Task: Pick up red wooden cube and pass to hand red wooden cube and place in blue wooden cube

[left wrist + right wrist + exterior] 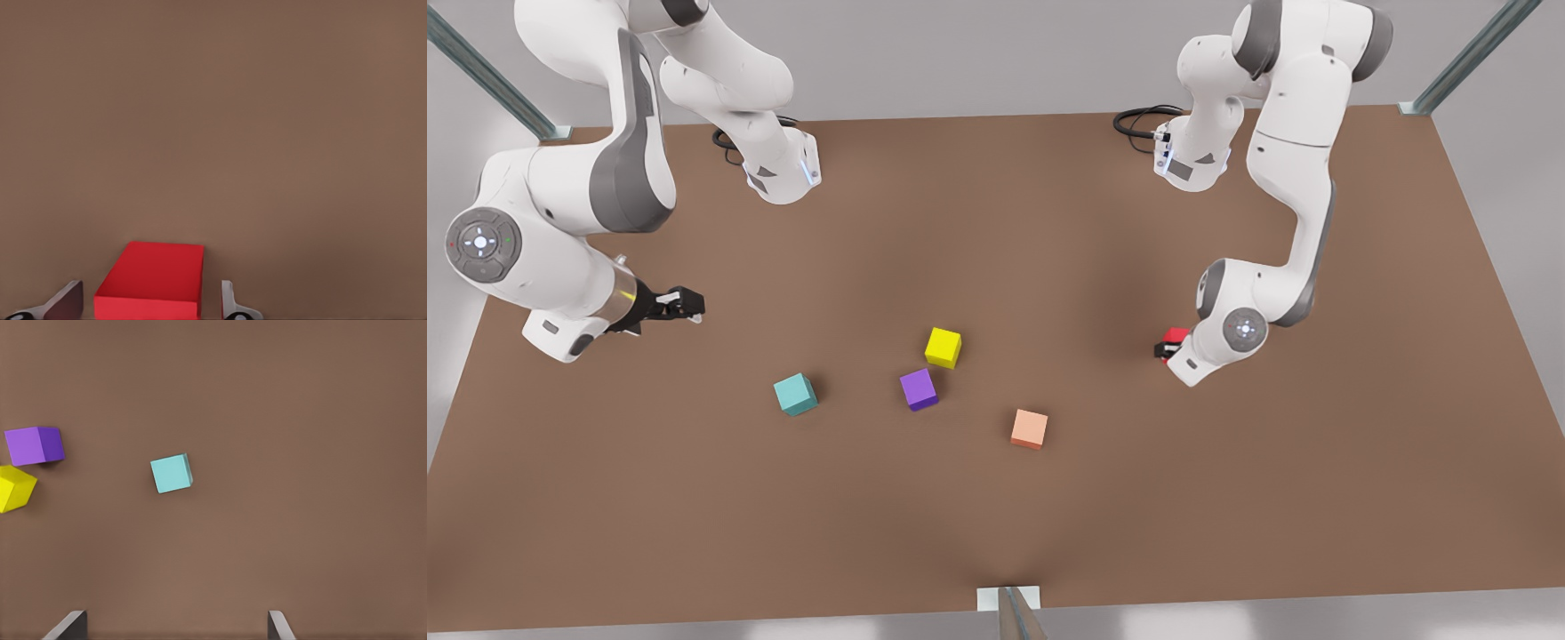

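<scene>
The red wooden cube rests on the brown table at the front view's right. It lies between the fingers of my left gripper, which is low over it. In the left wrist view the red wooden cube has a small gap to each fingertip, so the left gripper is open around it. The blue wooden cube, teal in colour, sits left of centre. My right gripper hangs open at the front view's left, apart from it. From the right wrist view the blue wooden cube lies ahead of the right gripper.
A purple cube, a yellow cube and a pale orange cube stand near the table's middle, between the two arms. Both arm bases are at the table's far edge.
</scene>
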